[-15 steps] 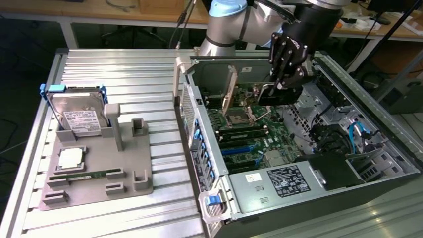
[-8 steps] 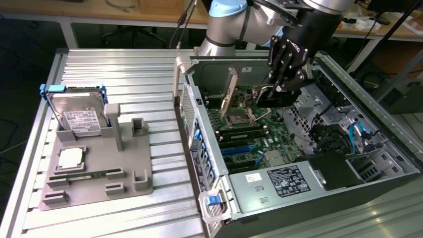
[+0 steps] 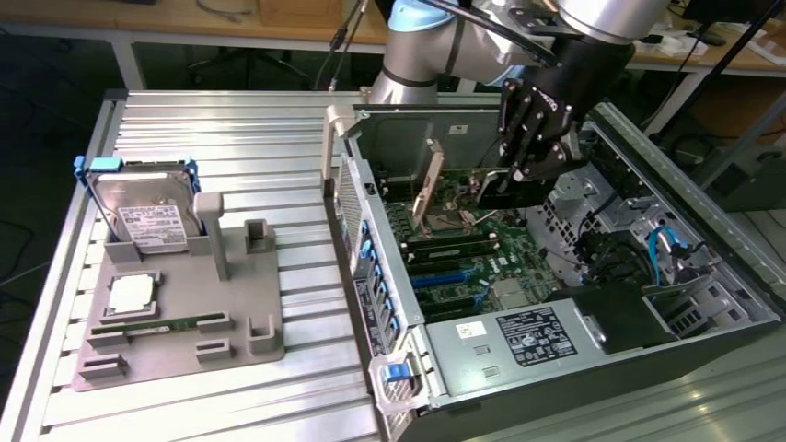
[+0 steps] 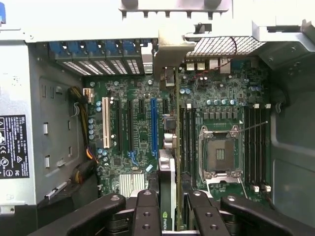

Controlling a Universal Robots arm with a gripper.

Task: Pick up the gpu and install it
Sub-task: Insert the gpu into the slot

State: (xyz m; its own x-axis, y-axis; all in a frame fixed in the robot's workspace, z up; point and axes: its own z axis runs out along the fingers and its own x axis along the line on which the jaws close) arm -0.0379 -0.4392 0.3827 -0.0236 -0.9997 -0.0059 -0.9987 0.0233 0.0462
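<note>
The gripper (image 4: 170, 209) pinches the gpu (image 4: 170, 147) edge-on above the motherboard (image 4: 133, 137), inside the open computer case (image 3: 687, 230).

1 robot arm (image 3: 424, 46), 1 gripper (image 3: 537, 152), 1 gpu (image 4: 167, 191), 1 open computer case (image 3: 687, 184), 1 motherboard (image 4: 138, 128), 1 empty CPU socket (image 4: 220, 153), 1 power supply (image 3: 528, 341), 1 hard drive (image 3: 147, 214), 1 grey parts tray (image 3: 184, 304), 1 memory stick (image 3: 154, 325).
</note>
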